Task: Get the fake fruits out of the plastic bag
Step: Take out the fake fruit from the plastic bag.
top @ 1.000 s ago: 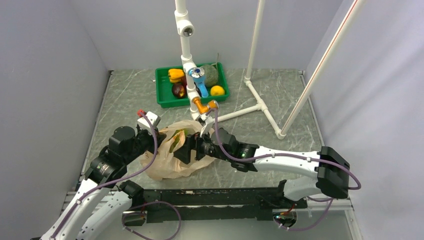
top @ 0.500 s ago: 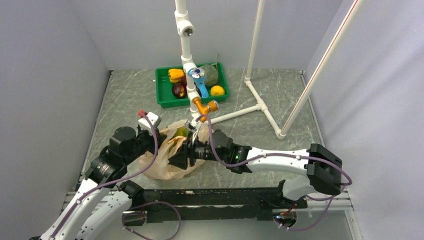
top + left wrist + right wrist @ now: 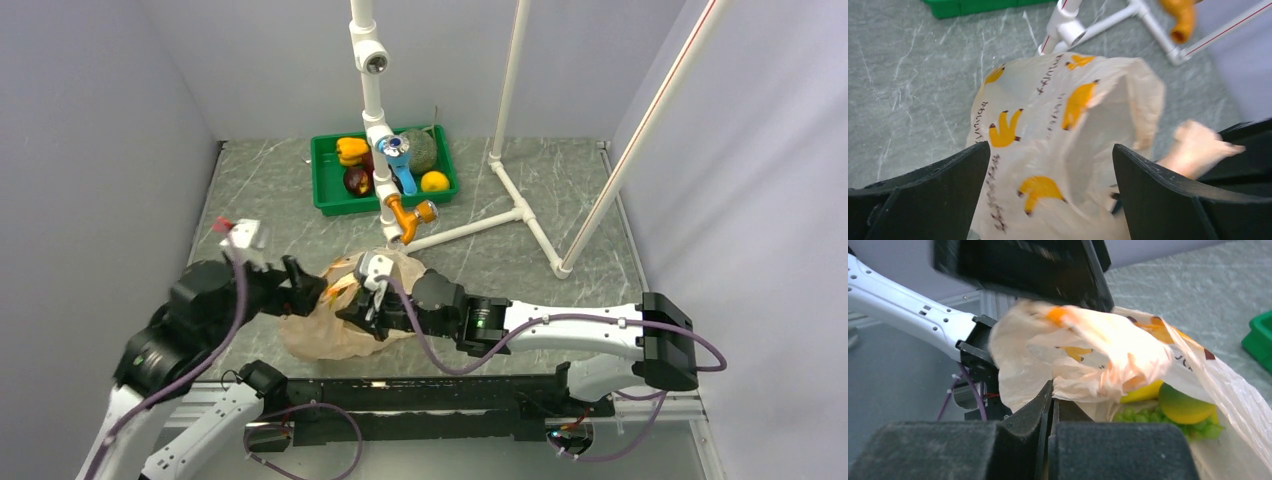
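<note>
My right hand [image 3: 1050, 390] is pinched together on the rim of the plastic bag [image 3: 335, 325], propping its mouth open, I judge. The fake fruits sit inside the bag: a yellow-green one [image 3: 1182, 402] beside a green bunch [image 3: 1143, 417]. My left hand [image 3: 300, 285] is spread apart at the bag's left side, gripping nothing.

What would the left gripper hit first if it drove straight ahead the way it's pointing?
The plastic bag: its banana-printed side fills the view just ahead of the left gripper, which is open, with nothing in front of it. How far off is hard to judge.
</note>
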